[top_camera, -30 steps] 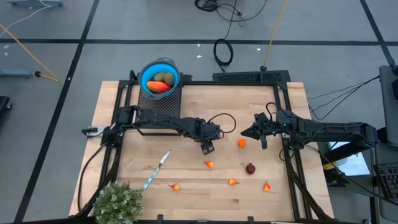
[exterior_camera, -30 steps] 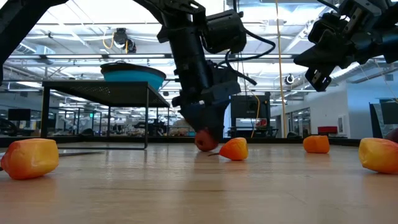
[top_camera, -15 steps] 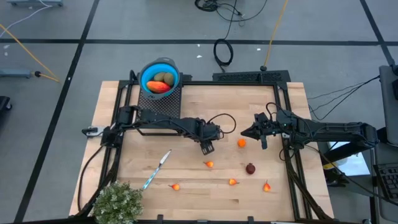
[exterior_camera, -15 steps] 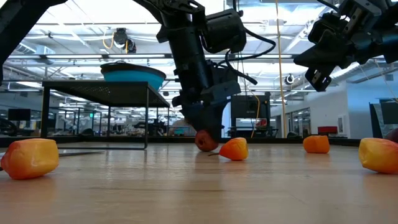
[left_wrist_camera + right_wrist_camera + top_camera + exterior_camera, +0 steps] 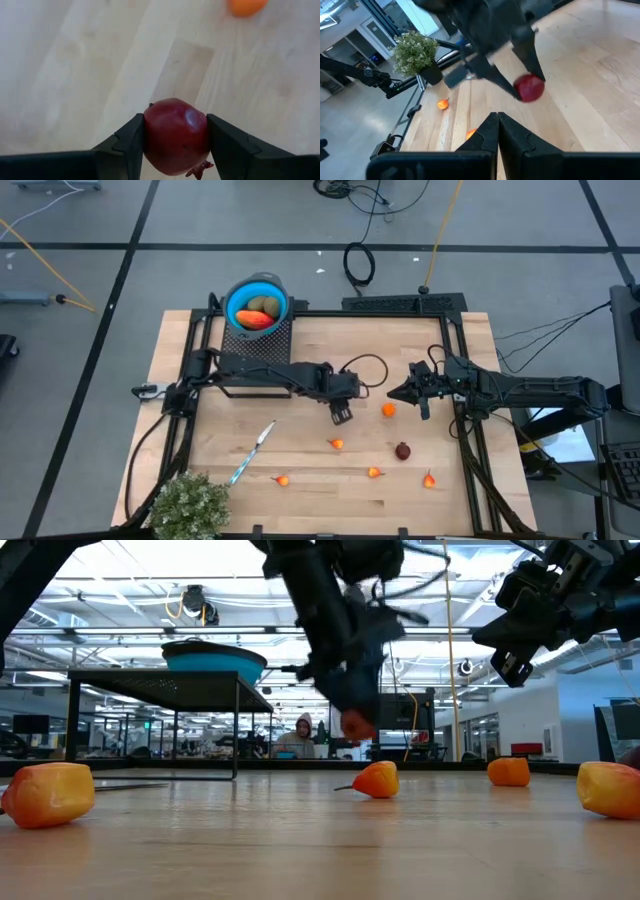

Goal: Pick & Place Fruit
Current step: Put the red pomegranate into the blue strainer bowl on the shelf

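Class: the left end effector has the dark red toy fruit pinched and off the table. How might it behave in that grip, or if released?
The dark red toy fruit looks round and glossy, so it may slip between the left end effector's flat fingers. It appears to keep its shape, suggesting it is stiff. Released, it would probably roll.

Surface: pale wooden table with a black frame along its edges.

Items lying on it:
- Orange fruit, at 3 o'clock from centre.
- Dark red ball, at 4 o'clock.
- Small orange bits, from 5 to 7 o'clock.
- Blue-handled knife, at 7 o'clock.
- Green plant, at the 8 o'clock corner.
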